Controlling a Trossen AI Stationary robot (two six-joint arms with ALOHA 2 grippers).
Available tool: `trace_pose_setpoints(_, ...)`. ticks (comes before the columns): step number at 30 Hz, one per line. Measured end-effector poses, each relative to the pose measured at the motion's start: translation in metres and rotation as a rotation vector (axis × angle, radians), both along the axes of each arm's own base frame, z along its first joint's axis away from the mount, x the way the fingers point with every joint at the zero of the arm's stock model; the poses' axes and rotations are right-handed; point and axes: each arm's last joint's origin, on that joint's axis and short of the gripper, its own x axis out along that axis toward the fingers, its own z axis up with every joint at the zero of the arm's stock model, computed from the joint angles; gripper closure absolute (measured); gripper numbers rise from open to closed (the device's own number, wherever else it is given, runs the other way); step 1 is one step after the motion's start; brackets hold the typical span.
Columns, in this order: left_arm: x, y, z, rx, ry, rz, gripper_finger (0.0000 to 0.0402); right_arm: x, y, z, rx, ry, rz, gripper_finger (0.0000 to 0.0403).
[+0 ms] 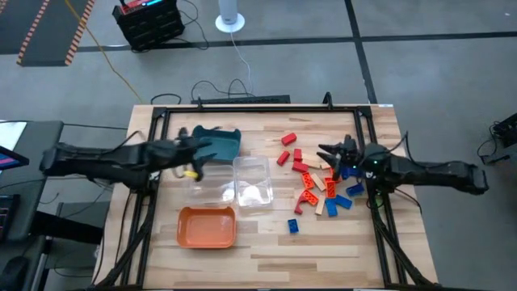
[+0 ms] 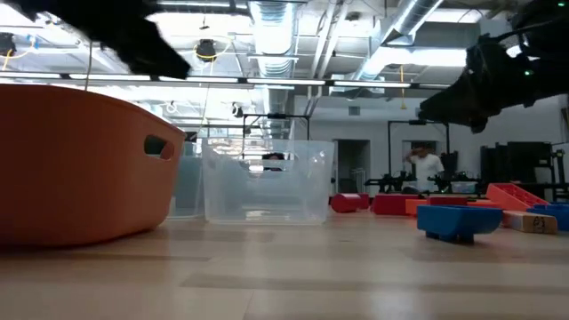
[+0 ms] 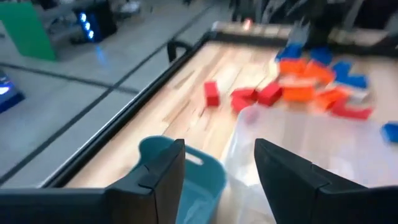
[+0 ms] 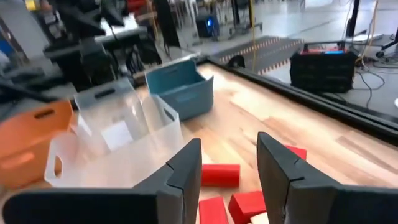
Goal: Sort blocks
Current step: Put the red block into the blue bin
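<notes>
Bench [image 1: 266,242]: pale wood slab in a black frame; bare wood runs along the near edge and between the trays and the block heap.

Trays: teal tray [image 1: 223,142] toward the far edge, two clear trays [image 1: 252,180] just in front of it, orange tray [image 1: 207,227] nearest the front. The low view puts the orange tray [image 2: 80,164] large at the left and the clear ones [image 2: 267,182] behind it; the overhead and right wrist views show their staggered layout.

Left claw [image 1: 196,152]: over the teal tray's left side, fingers [image 3: 163,174] apart, nothing between them.

Right claw [image 1: 329,153]: over the heap's far right part, fingers [image 4: 184,168] apart, empty, red bricks just beyond them.

Blocks [image 1: 317,182]: red, orange, blue and tan, scattered right of the clear trays; one blue brick [image 1: 293,226] lies apart toward the front. The low view alone shows a person [image 2: 425,164] far behind.
</notes>
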Motion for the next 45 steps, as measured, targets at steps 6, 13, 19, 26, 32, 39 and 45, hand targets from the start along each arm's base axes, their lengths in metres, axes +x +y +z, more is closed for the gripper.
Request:
trace_pose_setpoints(6, 0.072, 0.022, 0.023, -0.002, 0.141, -0.056, 0.0217, 0.011, 0.001, 0.001, 0.009, -0.014, -0.066, 0.0268)
trace_pose_setpoints(13, 0.151, 0.052, 0.028, -0.109, 0.301, -0.194, 0.0217, 0.014, 0.011, 0.0, 0.02, -0.011, -0.077, 0.0268)
trace_pose_setpoints(19, 0.201, 0.063, 0.016, -0.133, 0.435, -0.258, 0.0217, 0.015, 0.02, -0.002, 0.016, 0.013, -0.026, 0.0268)
trace_pose_setpoints(26, 0.216, 0.064, 0.01, -0.099, 0.495, -0.295, 0.0217, 0.014, 0.021, -0.015, 0.038, 0.138, -0.039, 0.0268)
trace_pose_setpoints(32, 0.207, 0.061, 0.004, -0.033, 0.4, -0.314, 0.0217, 0.03, 0.036, -0.006, 0.032, 0.282, 0.065, 0.0268)
trace_pose_setpoints(39, 0.165, 0.044, 0.013, 0.08, 0.207, -0.295, 0.0217, 0.071, 0.079, 0.015, -0.147, 0.622, 0.318, 0.0268)
trace_pose_setpoints(45, 0.132, 0.033, 0.027, 0.083, 0.13, -0.239, 0.0217, 0.116, 0.112, 0.029, -0.371, 0.852, 0.497, 0.0268)
